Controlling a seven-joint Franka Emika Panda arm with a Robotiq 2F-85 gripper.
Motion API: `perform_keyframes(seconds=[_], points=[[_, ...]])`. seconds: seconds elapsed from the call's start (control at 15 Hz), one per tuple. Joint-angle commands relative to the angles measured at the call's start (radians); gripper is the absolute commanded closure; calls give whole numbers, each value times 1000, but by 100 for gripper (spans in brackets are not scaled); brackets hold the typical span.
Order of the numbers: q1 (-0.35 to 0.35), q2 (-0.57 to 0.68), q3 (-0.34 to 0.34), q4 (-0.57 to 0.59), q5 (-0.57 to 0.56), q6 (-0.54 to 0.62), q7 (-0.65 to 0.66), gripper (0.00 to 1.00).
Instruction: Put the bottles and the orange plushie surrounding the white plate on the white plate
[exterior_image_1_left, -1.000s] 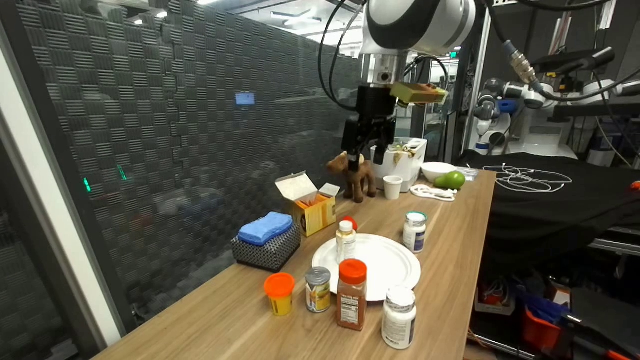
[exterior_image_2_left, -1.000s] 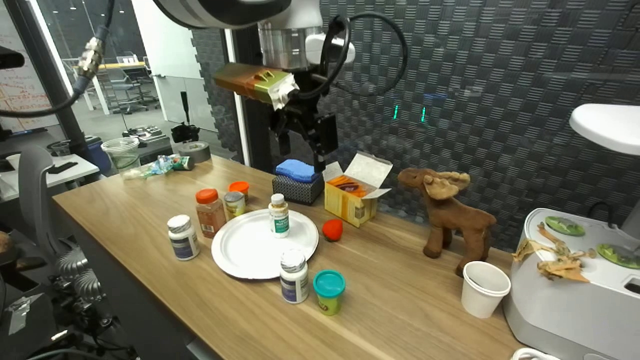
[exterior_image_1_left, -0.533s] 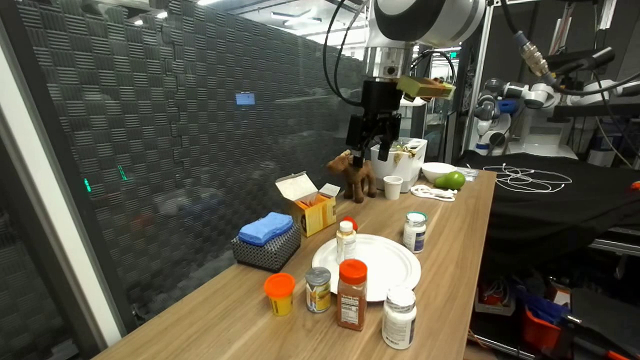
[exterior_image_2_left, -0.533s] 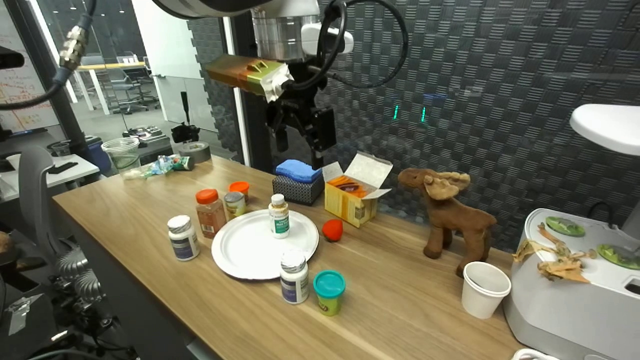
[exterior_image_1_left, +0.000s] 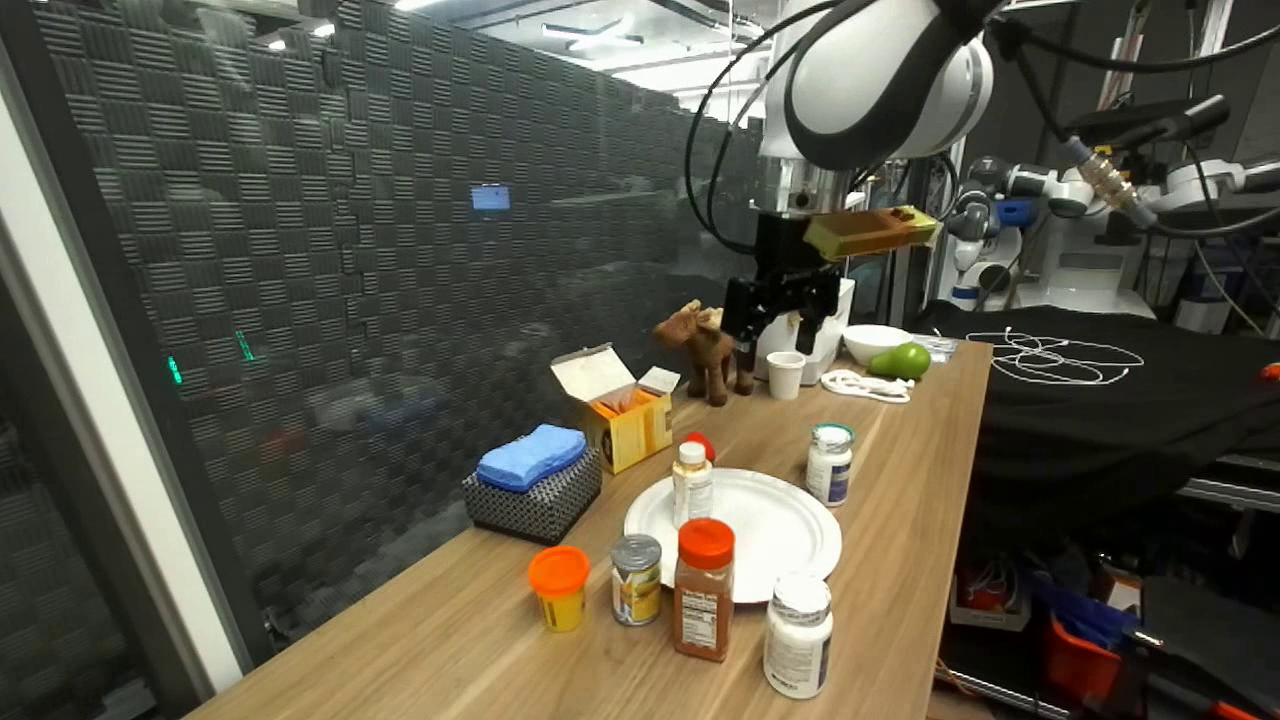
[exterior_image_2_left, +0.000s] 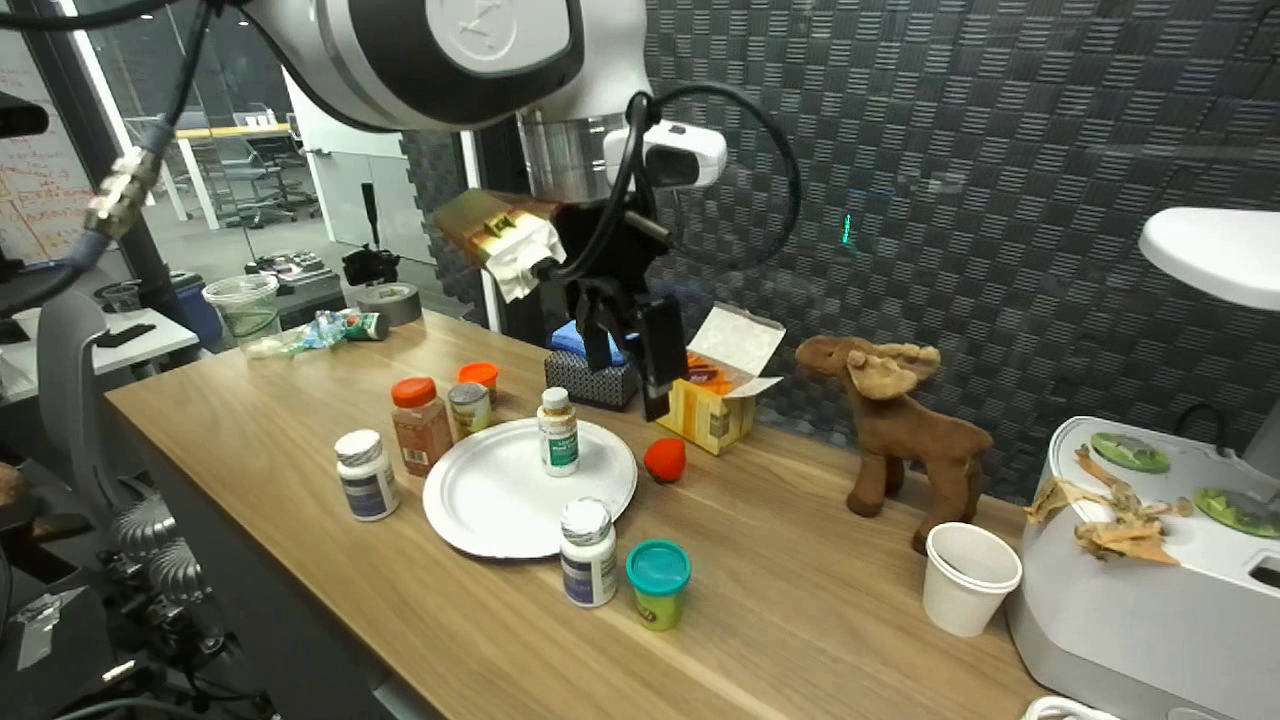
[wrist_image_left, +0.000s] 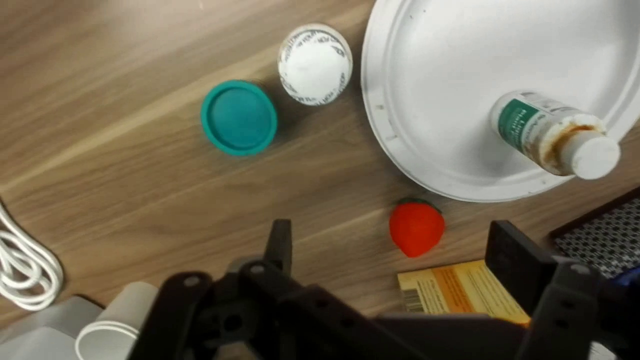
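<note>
As gripper (exterior_image_1_left: 776, 356) hovers, tub (exterior_image_2_left: 657, 592) beside bottle (exterior_image_2_left: 589, 558); yellow box (exterior_image_2_left: 712, 418), cup (exterior_image_2_left: 965, 588)

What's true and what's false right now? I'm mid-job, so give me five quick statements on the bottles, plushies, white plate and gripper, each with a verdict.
1. The green-labeled bottle stands upright on the white plate. True.
2. The gripper is shut on a bottle. False: its jaws stand apart, holding nothing.
3. The strawberry plushie rests on the table, off the plate. True.
4. The spice bottle with the orange-red cap lies on its side on the plate. False: it stands upright on the table, beside the plate.
5. The moose plushie stands on its legs. True.
</note>
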Motion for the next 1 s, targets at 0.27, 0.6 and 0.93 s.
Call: perform_keyframes(seconds=[0.27,0.6,0.93], points=[[-11,60,-42,-7,-22,-73,112,0],[-26,116,-40,18,25,-139,73,0],[-29,133,-37,31,67,-159,59,15]])
